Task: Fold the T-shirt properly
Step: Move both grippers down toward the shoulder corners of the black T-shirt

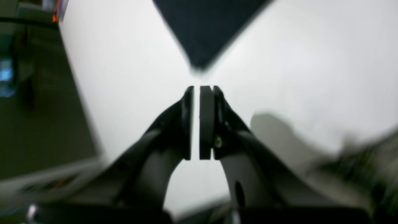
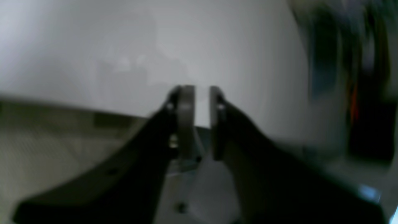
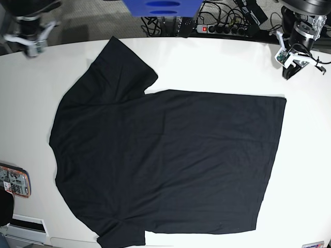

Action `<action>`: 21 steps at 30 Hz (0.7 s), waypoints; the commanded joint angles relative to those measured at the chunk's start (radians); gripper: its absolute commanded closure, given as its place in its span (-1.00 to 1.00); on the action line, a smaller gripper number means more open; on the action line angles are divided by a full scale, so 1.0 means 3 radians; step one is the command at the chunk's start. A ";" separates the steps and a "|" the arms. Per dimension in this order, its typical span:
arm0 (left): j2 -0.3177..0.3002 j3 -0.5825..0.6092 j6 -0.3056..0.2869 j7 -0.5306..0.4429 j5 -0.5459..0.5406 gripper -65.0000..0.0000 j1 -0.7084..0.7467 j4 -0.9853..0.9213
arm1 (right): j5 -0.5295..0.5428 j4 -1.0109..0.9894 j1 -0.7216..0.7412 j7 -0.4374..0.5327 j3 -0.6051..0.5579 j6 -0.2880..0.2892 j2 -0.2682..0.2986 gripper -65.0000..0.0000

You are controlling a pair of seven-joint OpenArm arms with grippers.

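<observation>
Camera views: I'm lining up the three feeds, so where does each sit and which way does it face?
Base: overhead, looking down at the T-shirt flat on the white table, both arms at the far corners.
Left wrist: behind the left claw, shut, facing a T-shirt corner.
Right wrist: behind the right claw, facing bare table.
Base and left wrist share the T-shirt.

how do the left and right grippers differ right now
The left gripper has its jaws nearly together, only a thin slit between them; the right gripper shows a wider gap. The left gripper points at a corner of the black T-shirt, while the right wrist view shows only bare white table ahead of the right gripper. Both are dark, hold nothing, and sit at the table's far corners, off the shirt.
</observation>
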 commanded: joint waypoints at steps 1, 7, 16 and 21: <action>-0.0037 -0.0042 0.0070 0.0028 0.0050 0.81 0.0032 0.0085 | -0.0169 0.0049 -0.0054 0.0020 -0.0032 0.0015 0.0024 0.50; -0.0134 0.0029 0.0050 0.0289 0.0249 0.28 0.0032 0.0085 | -0.0763 0.0049 0.0161 0.0015 -0.0538 0.0164 0.0019 0.42; -0.0210 0.0132 0.0050 0.0544 0.0224 -0.24 0.0027 0.0085 | -0.1300 0.0054 0.0396 -0.0384 -0.1372 0.0164 0.0009 0.42; -0.0210 0.0137 0.0050 0.0544 0.0218 -0.25 -0.0178 0.0085 | -0.1387 0.0095 0.0529 -0.0558 -0.1842 0.0164 0.0009 0.42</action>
